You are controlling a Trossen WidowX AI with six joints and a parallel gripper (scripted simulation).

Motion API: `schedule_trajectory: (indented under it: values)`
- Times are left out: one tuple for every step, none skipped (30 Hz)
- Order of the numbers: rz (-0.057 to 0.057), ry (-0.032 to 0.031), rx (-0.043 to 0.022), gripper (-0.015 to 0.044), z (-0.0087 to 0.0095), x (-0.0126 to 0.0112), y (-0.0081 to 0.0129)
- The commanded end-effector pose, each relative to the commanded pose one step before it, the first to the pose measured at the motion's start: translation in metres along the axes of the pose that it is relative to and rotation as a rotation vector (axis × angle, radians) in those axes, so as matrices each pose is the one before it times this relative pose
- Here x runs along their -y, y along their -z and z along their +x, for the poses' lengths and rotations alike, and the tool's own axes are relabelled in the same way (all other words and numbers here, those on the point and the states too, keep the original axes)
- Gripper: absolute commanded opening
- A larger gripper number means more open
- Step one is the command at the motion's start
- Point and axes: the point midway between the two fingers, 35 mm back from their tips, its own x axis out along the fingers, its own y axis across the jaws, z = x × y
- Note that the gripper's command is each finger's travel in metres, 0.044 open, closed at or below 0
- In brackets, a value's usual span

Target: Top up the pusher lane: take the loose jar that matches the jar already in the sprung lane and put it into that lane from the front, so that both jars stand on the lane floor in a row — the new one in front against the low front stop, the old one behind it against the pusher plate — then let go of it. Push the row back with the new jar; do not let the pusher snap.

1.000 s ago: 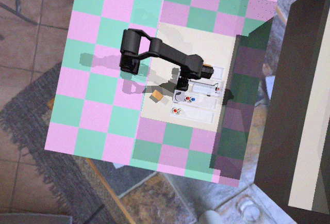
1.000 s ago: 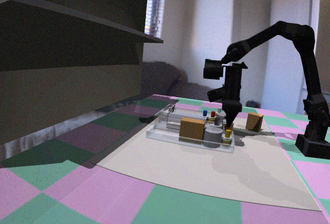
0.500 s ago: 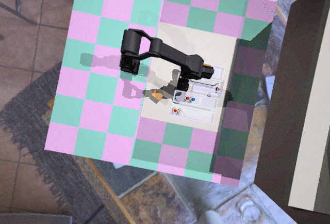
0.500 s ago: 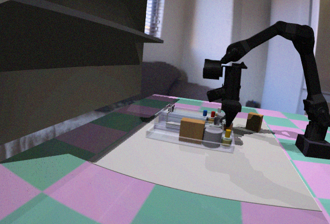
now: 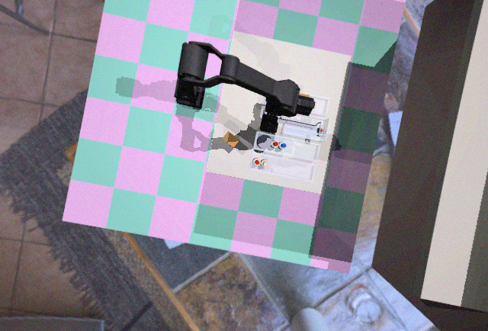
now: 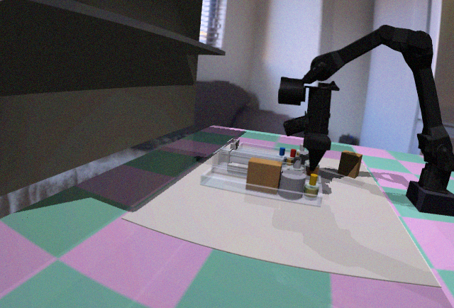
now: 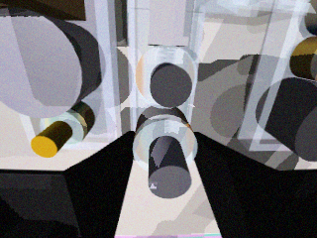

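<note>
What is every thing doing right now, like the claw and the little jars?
Black claw: shut on a jar.
Clear glass jar with grey lid: gripped, upright.
Matching grey-lidded jar: standing in the clear lane just ahead.
Yellow-lidded jar: standing free in the neighbouring lane.
Tan box: resting loose on the mat.

I see the loose jar [image 7: 165,149], clear glass with a grey cap, clamped upright between my gripper's [image 7: 164,164] dark fingers at the lane's front. The matching jar [image 7: 166,74], same clear body and grey cap, stands upright just behind it in the clear-walled sprung lane [image 7: 130,59], the two nearly touching.
</note>
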Motion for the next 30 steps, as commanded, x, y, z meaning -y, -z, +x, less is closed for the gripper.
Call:
schedule_trajectory:
  values:
    - [0.0038,-0.00115,0.02906,0.0,-0.00358,0.00005,-0.00824]
    - [0.0,0.0,0.0,0.0,0.00007,0.0,0.0]
    - [0.0,0.0,0.0,0.0,0.00013,0.0,-0.00001]
    - [0.0,0.0,0.0,0.0,0.0002,0.0,-0.00001]
    - [0.0,0.0,0.0,0.0,0.00026,0.0,-0.00001]
    - [0.0,0.0,0.0,0.0,0.00033,0.0,-0.00001]
    - [0.0,0.0,0.0,0.0,0.00038,0.0,-0.00002]
    - [0.0,0.0,0.0,0.0,0.0004,0.0,-0.00002]
    - [0.0,0.0,0.0,0.0,0.0004,0.0,-0.00002]
    - [0.0,0.0,0.0,0.0,0.0004,0.0,-0.00001]
    - [0.0,0.0,0.0,0.0,0.0004,0.0,0.0]
    - [0.0,0.0,0.0,0.0,0.0004,0.0,0.0]
    - [0.0,0.0,0.0,0.0,0.0004,0.0,0.0]
    - [0.0,0.0,0.0,0.0,0.0004,0.0,0.0]
    - [0.0,0.0,0.0,0.0,0.0004,0.0,0.0]
    - [0.0,0.0,0.0,0.0,0.0004,0.0,0.0]
    - [0.0,0.0,0.0,0.0,0.0004,0.0,0.0]
    - [0.0,0.0,0.0,0.0,0.0004,0.0,0.0]
    - [0.0,0.0,0.0,0.0,0.0004,0.0,0.0]
    - [0.0,0.0,0.0,0.0,0.0004,0.0,0.0]
    - [0.0,0.0,0.0,0.0,0.0004,0.0,0.0]
    - [0.0,0.0,0.0,0.0,0.0004,0.0,0.0]
    - [0.0,0.0,0.0,0.0,0.0004,0.0,0.00001]
    - [0.0,0.0,0.0,0.0,0.0004,0.0,0.00001]
    - [0.0,0.0,0.0,0.0,0.0004,0.0,0.00001]
    - [0.0,0.0,0.0,0.0,0.0004,0.0,0.00001]
    - [0.0,0.0,0.0,0.0,0.0004,0.0,0.00001]
    - [0.0,0.0,0.0,0.0,0.0004,0.0,0.00001]
    - [0.0,0.0,0.0,0.0,0.0004,0.0,0.00001]
    - [0.0,0.0,0.0,0.0,0.0004,0.0,0.00001]
